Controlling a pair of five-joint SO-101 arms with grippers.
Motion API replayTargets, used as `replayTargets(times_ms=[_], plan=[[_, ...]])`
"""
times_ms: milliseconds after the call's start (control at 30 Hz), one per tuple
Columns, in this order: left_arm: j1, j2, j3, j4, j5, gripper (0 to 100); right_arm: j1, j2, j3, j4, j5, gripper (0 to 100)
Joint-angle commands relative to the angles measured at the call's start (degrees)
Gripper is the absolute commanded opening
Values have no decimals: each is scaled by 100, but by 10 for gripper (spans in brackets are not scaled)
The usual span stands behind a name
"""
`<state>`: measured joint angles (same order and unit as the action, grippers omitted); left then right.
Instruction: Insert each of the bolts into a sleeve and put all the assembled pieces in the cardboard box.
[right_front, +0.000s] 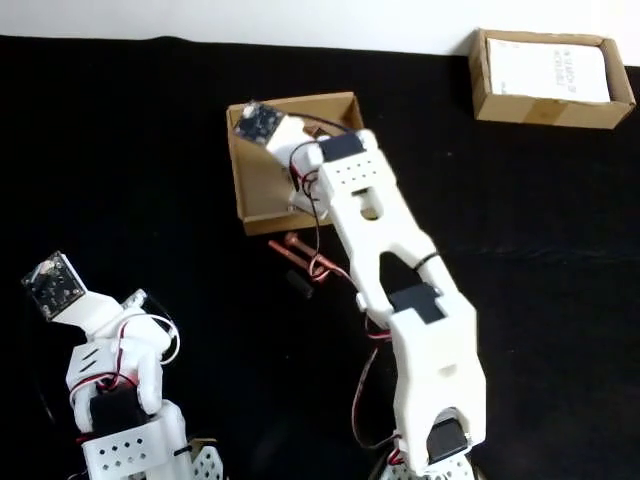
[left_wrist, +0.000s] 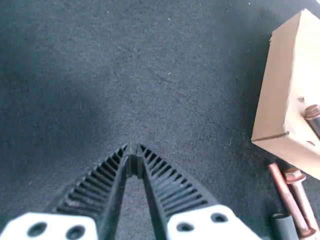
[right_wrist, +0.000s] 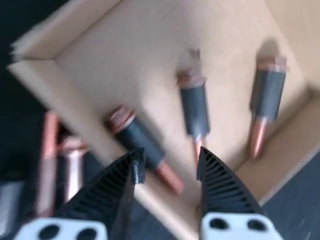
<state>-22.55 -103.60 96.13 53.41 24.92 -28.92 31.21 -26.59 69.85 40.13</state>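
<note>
- Nearest the right wrist lens, the right gripper (right_wrist: 170, 161) hangs over the cardboard box (right_wrist: 100, 55). Its fingers are spread apart with nothing between them.
- Three assembled pieces (right_wrist: 194, 107) lie on the box floor, each a copper bolt pushed through a dark sleeve. One is by the wall closest to the gripper, one is mid-floor, and one is toward the opposite side wall.
- Two bare bolts (right_wrist: 47, 160) lie side by side on the black table (right_front: 130, 150), just outside the box wall. A loose sleeve (left_wrist: 284, 227) lies near their ends.
- Over bare table, apart from the box, the left gripper (left_wrist: 132, 155) has its fingers pressed together and holds nothing.
- At the table's far corner stands a second box (right_front: 480, 78) with white paper inside.
</note>
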Motion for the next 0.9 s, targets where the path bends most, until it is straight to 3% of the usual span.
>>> replayTargets(times_ms=[0,167,567,867], plan=[[-48,-40,101,-114,26,24,40,-936,-523,1508,-466,137],[-48,-40,101,-105,26,26,84,-1824,-505,3143,-563,137],[136,-57,101,79,18,27,391,-4382,3556,3073,18,137],[312,-31,101,70,18,27,1604,-4866,5024,1701,26,137]])
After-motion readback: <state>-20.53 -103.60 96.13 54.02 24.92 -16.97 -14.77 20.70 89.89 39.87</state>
